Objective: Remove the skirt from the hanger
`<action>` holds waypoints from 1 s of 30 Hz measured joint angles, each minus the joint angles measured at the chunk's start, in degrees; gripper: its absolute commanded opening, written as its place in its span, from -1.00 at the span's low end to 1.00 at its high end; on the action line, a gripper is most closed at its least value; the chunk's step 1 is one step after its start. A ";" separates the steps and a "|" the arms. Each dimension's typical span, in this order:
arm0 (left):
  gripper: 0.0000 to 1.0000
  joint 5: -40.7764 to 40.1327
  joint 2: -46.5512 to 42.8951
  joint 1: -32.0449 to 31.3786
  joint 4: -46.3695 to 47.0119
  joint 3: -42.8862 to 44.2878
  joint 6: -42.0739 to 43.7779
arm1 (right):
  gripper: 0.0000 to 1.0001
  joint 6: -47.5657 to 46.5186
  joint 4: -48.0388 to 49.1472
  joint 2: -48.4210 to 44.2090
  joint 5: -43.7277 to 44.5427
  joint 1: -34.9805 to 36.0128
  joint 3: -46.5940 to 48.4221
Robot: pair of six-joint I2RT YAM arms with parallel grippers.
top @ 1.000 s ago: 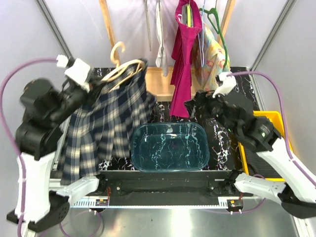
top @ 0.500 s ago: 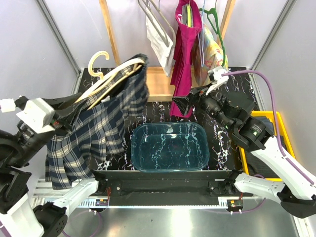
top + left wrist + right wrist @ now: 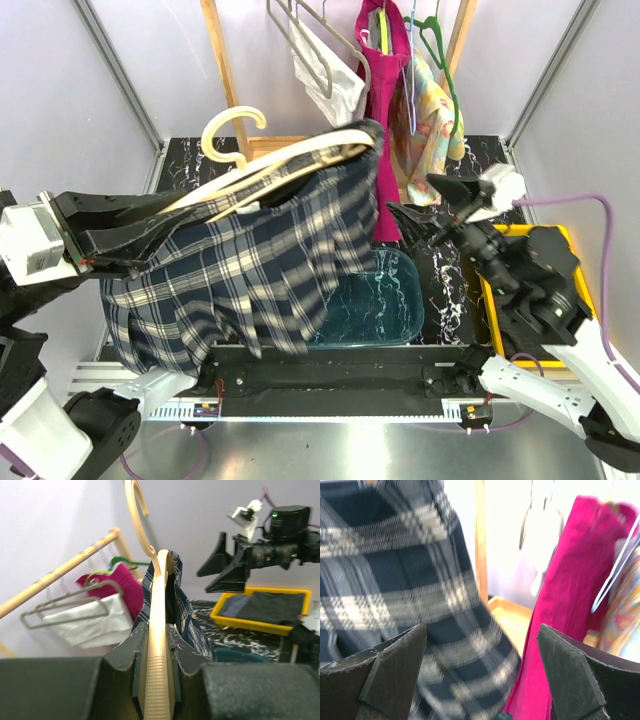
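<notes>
A navy and white plaid skirt (image 3: 250, 270) hangs on a cream wooden hanger (image 3: 262, 168), held up over the table. My left gripper (image 3: 150, 235) is shut on the hanger's left end; in the left wrist view the hanger bar (image 3: 159, 645) runs between the fingers, with the skirt (image 3: 187, 620) draped over it. My right gripper (image 3: 415, 205) is open and empty, just right of the skirt's right edge. In the right wrist view the skirt (image 3: 410, 590) fills the left, blurred, in front of the open fingers.
A teal plastic tub (image 3: 375, 300) sits on the black marble table, partly hidden by the skirt. A wooden rack at the back holds a magenta garment (image 3: 385, 120), a white garment (image 3: 335, 85) and a floral one (image 3: 430, 115). A yellow bin (image 3: 555, 260) with dark clothes is at right.
My left arm swung the hanger and skirt rightward and nearer the camera, over the tub. My right gripper drew back to the right and now faces the skirt's right edge.
</notes>
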 measured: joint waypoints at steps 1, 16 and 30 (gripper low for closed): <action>-1.00 1.57 0.57 0.00 0.28 0.52 -0.48 | 1.00 -0.72 0.24 -0.68 0.02 0.00 0.02; -1.00 11.65 4.00 0.00 2.75 5.70 -4.61 | 0.98 -2.93 -3.52 -3.76 -6.56 0.00 2.14; -1.00 15.87 7.23 1.68 11.17 5.81 -9.79 | -0.72 0.92 -6.47 4.09 -27.87 0.00 5.95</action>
